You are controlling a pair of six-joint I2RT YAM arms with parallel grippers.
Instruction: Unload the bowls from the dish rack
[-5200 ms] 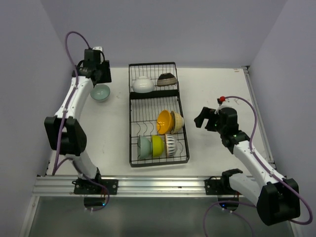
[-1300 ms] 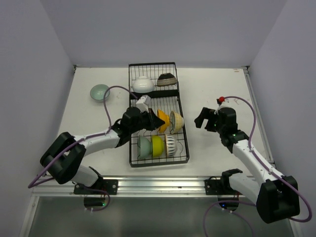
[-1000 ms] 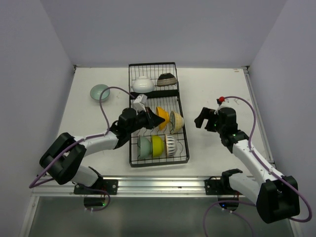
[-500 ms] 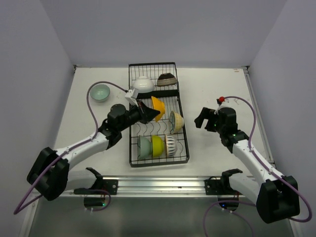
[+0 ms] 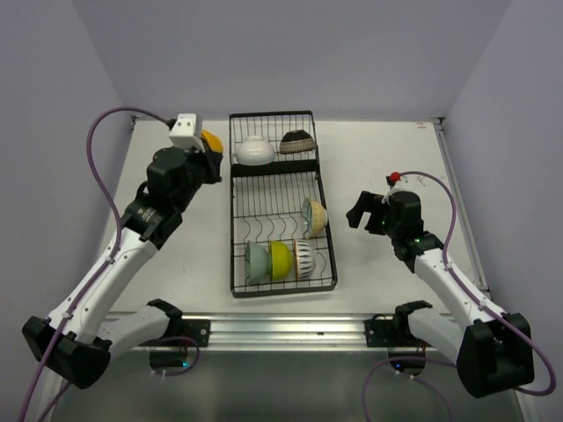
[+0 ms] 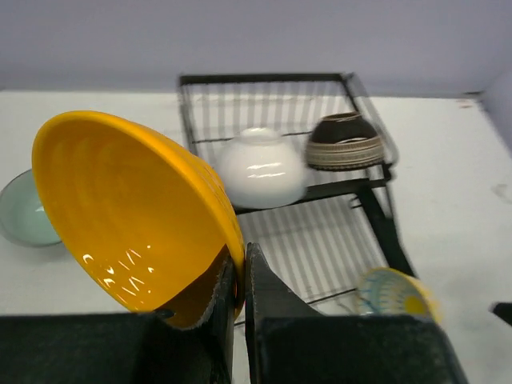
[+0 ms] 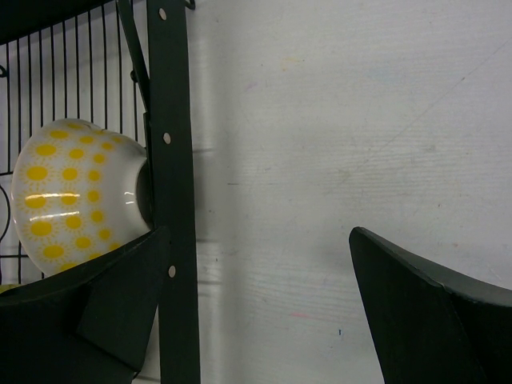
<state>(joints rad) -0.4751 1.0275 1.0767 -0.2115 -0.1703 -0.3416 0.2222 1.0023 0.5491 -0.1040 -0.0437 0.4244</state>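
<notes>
Fingers on left (image 6: 268, 312) pinch orange bowl (image 6: 128, 208) beside dish rack (image 7: 170, 160); right fingers (image 7: 432, 320) spread near cream bowl (image 7: 72, 192).

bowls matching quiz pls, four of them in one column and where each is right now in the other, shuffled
Things:
1. orange bowl
2. white bowl
3. cream bowl
4. yellow-green bowl

Places:
a. small far section of the dish rack
b. clamped in the left pincer, outside the rack
c. near row of the larger section, in the middle
d. alone by the right side of the larger section

Pairs: 1-b, 2-a, 3-d, 4-c
</notes>
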